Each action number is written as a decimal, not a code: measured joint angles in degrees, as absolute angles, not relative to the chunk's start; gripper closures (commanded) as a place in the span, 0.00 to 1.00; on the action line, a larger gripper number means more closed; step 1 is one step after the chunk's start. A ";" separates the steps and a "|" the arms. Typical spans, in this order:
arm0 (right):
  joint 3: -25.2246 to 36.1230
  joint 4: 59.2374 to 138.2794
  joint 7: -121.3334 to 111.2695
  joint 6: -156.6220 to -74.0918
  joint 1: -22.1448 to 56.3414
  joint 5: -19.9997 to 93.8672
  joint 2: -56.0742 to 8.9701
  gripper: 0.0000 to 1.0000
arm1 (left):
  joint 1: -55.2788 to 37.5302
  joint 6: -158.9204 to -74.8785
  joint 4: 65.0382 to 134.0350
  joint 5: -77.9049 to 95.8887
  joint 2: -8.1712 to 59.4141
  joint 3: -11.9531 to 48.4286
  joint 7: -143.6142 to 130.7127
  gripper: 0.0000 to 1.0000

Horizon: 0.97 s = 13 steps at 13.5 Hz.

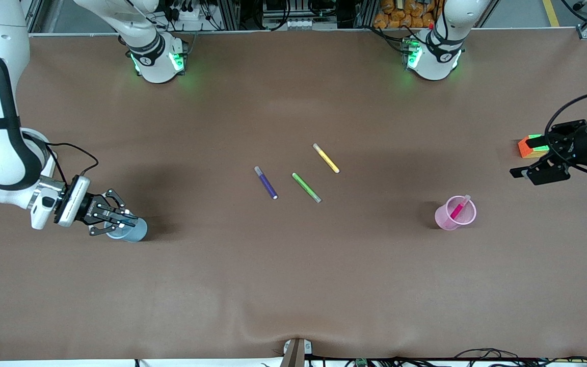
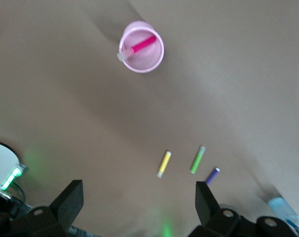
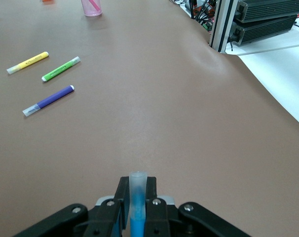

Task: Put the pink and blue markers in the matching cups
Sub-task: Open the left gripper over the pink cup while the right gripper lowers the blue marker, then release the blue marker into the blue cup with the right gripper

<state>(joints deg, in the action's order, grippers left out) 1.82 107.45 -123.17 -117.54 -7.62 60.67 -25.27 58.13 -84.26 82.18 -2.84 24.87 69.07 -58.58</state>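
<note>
Front view, purple marker (image 1: 266,182), green marker (image 1: 307,187), yellow marker (image 1: 326,158) mid-table, apart.

Three spare markers lie near the centre of the frame on a brown table (image 1: 293,285): a purple marker (image 1: 266,182) lowest left, a green marker (image 1: 307,187) just beside it, and a yellow marker (image 1: 326,158) above the green. An orange and green block (image 1: 527,147) sits at the right edge.
</note>
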 measured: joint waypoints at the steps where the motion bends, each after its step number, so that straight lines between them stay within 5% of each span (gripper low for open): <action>1: 1.82 107.09 -123.55 -116.96 -8.15 60.77 -25.59 1.00 | 58.13 -83.77 81.92 -5.32 24.40 70.24 -57.12 0.00; 7: 1.82 104.99 -127.09 -113.07 -10.95 61.86 -27.93 1.00 | 58.03 -82.93 81.64 -20.18 21.69 76.59 -44.36 0.00; 13: 1.84 103.74 -134.66 -108.18 -11.96 68.68 -31.72 1.00 | 59.11 -82.79 79.64 -23.22 18.37 76.88 -32.16 0.00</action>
<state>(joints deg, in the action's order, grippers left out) 1.84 103.74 -134.66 -108.18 -11.96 68.68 -31.72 59.11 -82.79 79.64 -23.22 18.37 76.88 -32.16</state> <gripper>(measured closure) 0.837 0.000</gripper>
